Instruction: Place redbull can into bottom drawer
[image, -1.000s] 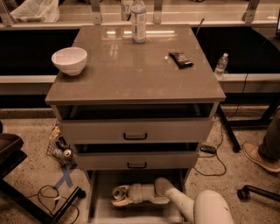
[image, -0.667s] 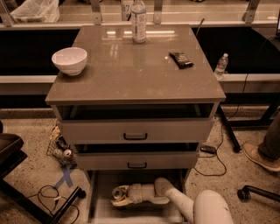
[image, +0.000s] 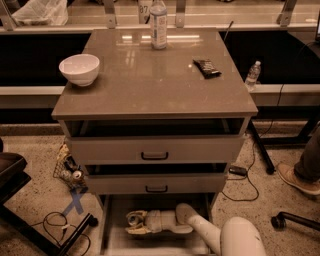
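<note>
The arm reaches down in front of the counter (image: 150, 90), below its front edge, into the pulled-out bottom drawer (image: 116, 239). The gripper (image: 135, 224) lies low over the drawer's pale floor, toward its left side. The redbull can (image: 133, 217) sits at the gripper's tip, and the jaws seem to be open around it, though the view there is dim. On the counter, a white bowl (image: 79, 69) stands near the left edge, a clear bottle (image: 158, 24) at the back edge, and a dark packet (image: 206, 68) toward the right edge.
</note>
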